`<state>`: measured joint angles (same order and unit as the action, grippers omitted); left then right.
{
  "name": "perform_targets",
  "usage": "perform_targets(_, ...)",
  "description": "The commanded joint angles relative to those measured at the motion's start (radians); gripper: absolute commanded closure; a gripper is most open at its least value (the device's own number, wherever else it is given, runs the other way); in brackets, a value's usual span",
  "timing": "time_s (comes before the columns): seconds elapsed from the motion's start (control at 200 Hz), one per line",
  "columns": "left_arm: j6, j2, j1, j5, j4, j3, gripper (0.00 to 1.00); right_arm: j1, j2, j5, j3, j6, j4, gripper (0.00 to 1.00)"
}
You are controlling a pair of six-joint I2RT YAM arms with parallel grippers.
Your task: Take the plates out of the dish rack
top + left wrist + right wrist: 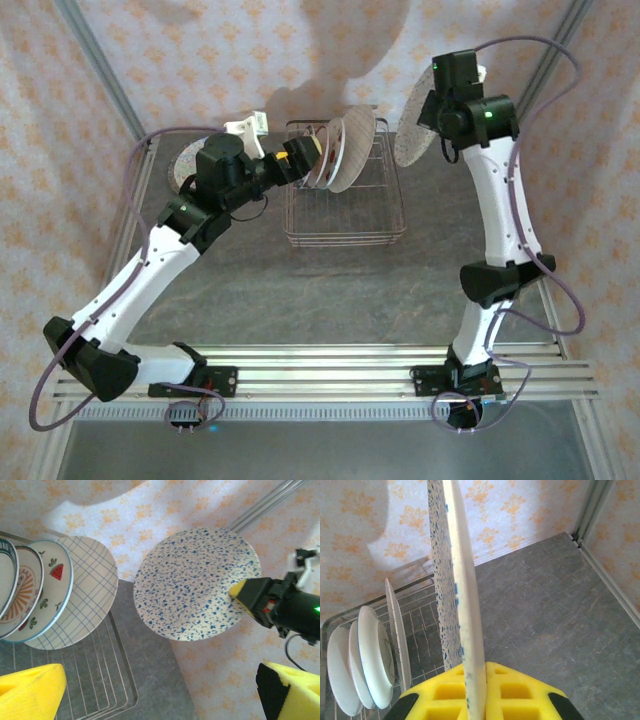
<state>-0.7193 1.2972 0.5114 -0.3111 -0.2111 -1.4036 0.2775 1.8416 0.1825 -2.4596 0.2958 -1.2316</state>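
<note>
While the right gripper pinches a speckled plate right of the rack, the left gripper, jaws apart, should grab another plate.

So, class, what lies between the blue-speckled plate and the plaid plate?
Nothing: in the left wrist view, a bare gap separates the speckled plate from the plaid plate.

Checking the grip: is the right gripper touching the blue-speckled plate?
Touching. In the right wrist view the blue-speckled plate stands edge-on, clamped between the yellow fingers of the right gripper.
</note>
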Motion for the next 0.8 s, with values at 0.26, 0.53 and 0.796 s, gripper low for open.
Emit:
perform_targets(0.26, -0.128, 0.078, 0.024, -0.094, 0.05, -0.059, 0.02, -0.036, -0.177, 0.004, 0.032, 0.123, -0.099, 1.0)
perform_targets(0.53, -0.406, 0.239, 0.032, -0.233, 0.112, -0.075, 0.05, -0.066, -0.238, -0.062, 0.048, 0.275, -0.204, 1.0)
perform_targets(0.796, -0.698, 0.369, 0.073, -0.289, 0.164, -0.09, 0.08, -0.09, -0.29, -0.167, 0.083, 0.46, -0.289, 1.0)
